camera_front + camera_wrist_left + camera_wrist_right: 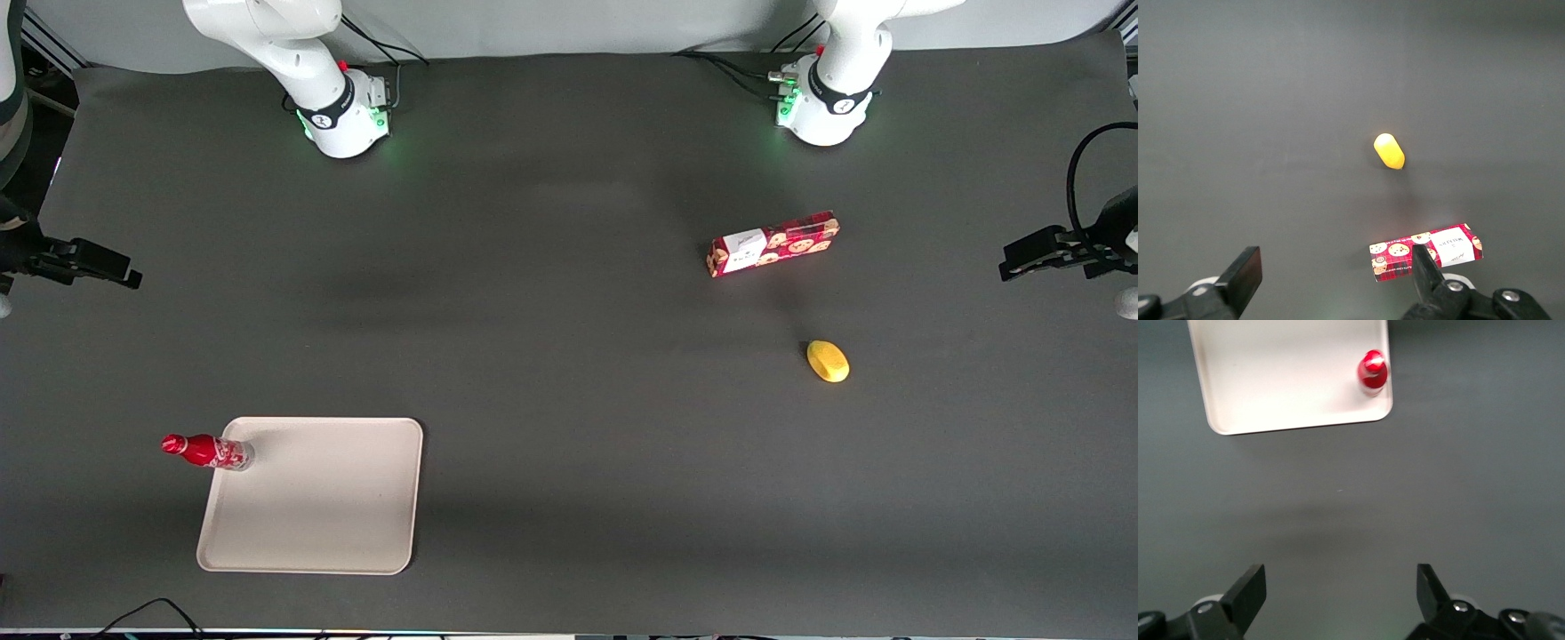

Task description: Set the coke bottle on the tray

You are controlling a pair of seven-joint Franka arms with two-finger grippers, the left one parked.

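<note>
Tray (320, 507) nearest the camera carries the coke bottle (209, 451) upright in its corner toward my end, so placement looks finished; my gripper (1338, 593) hangs wide open and empty, well apart, and I judge only parking remains.

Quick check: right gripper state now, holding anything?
Gripper: open, holding nothing, hovering over bare table, apart from the coke bottle standing upright in a corner of the tray.
</note>
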